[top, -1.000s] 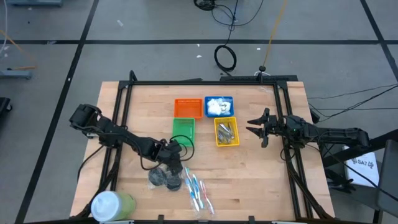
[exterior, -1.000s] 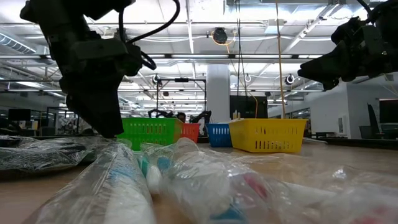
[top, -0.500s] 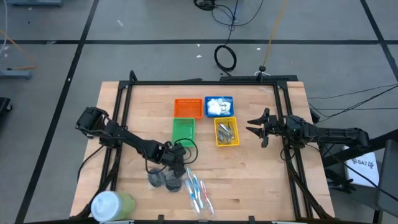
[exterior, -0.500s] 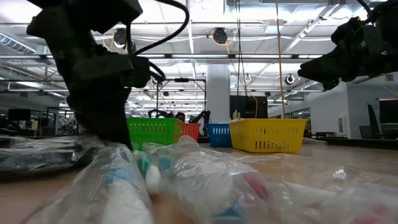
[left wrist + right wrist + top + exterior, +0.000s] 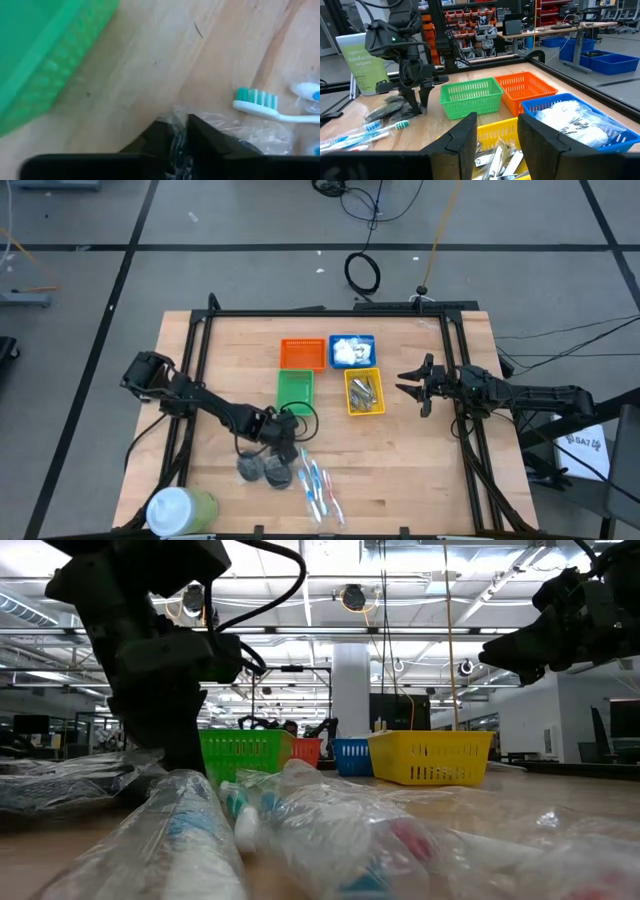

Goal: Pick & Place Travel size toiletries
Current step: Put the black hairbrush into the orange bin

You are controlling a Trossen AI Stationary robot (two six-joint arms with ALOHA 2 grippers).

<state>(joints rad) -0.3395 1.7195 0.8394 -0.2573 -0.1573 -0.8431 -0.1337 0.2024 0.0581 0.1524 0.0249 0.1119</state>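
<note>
Toothbrushes (image 5: 316, 488) in clear wrap are seen lying loose on the table (image 5: 420, 470) at lower centre of the high view, just right of the dark grey discs (image 5: 258, 469), and the left gripper (image 5: 283, 448) is lowered onto the discs' upper right edge, its fingers (image 5: 210, 142) drawn narrow with crinkled clear wrap pinched between them. Silver clippers (image 5: 363, 392) are held in the yellow basket (image 5: 364, 410) and white packets (image 5: 348, 351) in the blue basket (image 5: 369, 340) at upper centre, beside the green basket (image 5: 294, 390) and orange basket (image 5: 301, 354). The right gripper (image 5: 412, 384) is parked in the air at right of the yellow basket, fingers parted with nothing between them.
</note>
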